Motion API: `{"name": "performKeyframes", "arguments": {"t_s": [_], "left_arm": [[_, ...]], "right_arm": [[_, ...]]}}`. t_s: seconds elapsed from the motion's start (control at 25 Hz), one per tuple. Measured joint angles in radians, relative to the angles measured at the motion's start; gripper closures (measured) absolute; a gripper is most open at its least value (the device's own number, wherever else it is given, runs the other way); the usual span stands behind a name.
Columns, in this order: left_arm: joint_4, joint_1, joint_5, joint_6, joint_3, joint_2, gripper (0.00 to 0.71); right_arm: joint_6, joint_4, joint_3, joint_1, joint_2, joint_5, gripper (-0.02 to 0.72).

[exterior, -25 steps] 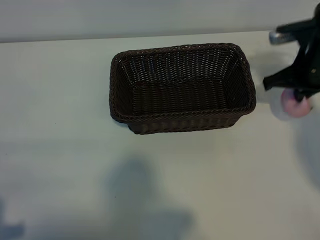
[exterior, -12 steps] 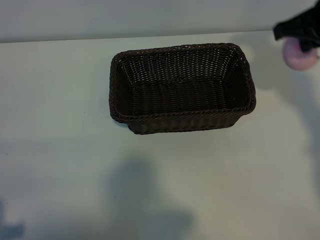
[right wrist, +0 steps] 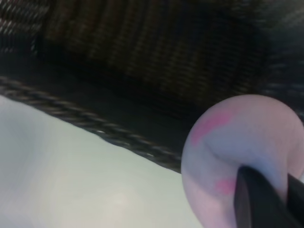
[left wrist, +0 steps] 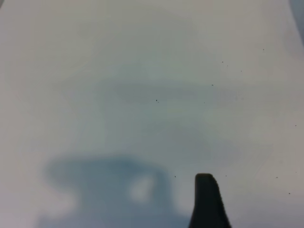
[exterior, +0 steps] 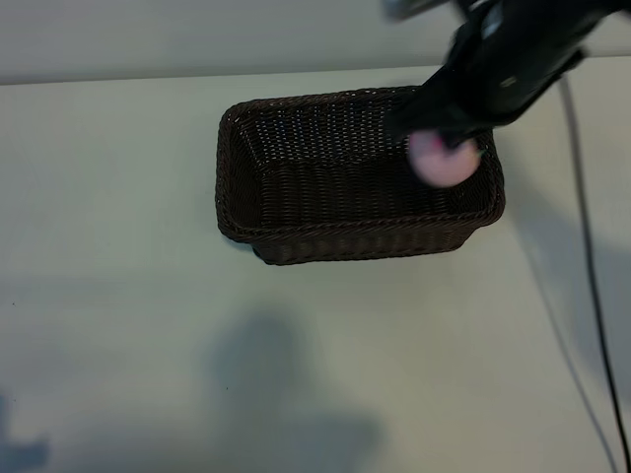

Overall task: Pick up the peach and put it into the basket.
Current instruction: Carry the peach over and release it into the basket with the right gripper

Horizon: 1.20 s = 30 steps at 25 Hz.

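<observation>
1. One gripper is at work: the right gripper (exterior: 446, 148) is clamped on the peach (exterior: 443, 159), its dark fingers (right wrist: 259, 199) pressed into the fruit's upper side, with most of the round body hanging free below them.

2. The peach hangs in the air over the basket's (exterior: 296, 241) right end, near its far right corner, inside the rim as the exterior view shows it. The right wrist view shows the woven wall and rim just beyond the fruit.

3. Handling, as a judgement: the peach looks small, light and smooth-skinned. Being round, it could roll or slip out of a shallow pinch, so a hold across its widest part would be safest. The present hold sits high on it, which looks less secure. Whether the fruit is soft or hard cannot be told.

4. The basket looks stiff and deep-sided, so a dropped peach should stay inside. It stands toward the table's (exterior: 118, 325) far edge, about mid-width.

5. The left gripper (left wrist: 207, 202) is parked over bare table with its jaws apart, holding nothing.
</observation>
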Motion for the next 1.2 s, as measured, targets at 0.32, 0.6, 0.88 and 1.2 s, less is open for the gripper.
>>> {"name": "performKeyframes", "arguments": {"t_s": [0.32, 0.6, 0.88, 1.2], "left_arm": [[0.0, 0.0, 0.0, 0.0, 0.0, 0.0, 0.228], [0.0, 0.0, 0.0, 0.0, 0.0, 0.0, 0.229], [0.0, 0.0, 0.0, 0.0, 0.0, 0.0, 0.229], [0.0, 0.0, 0.0, 0.0, 0.0, 0.0, 0.229]], "right_arm": [[-0.007, 0.0, 0.0, 0.05, 0.169, -0.094, 0.665], [0.001, 0.0, -0.05, 0.05, 0.239, -0.137, 0.665], [0.016, 0.0, -0.088, 0.05, 0.295, -0.15, 0.665], [0.019, 0.0, -0.089, 0.05, 0.296, -0.152, 0.528]]}}
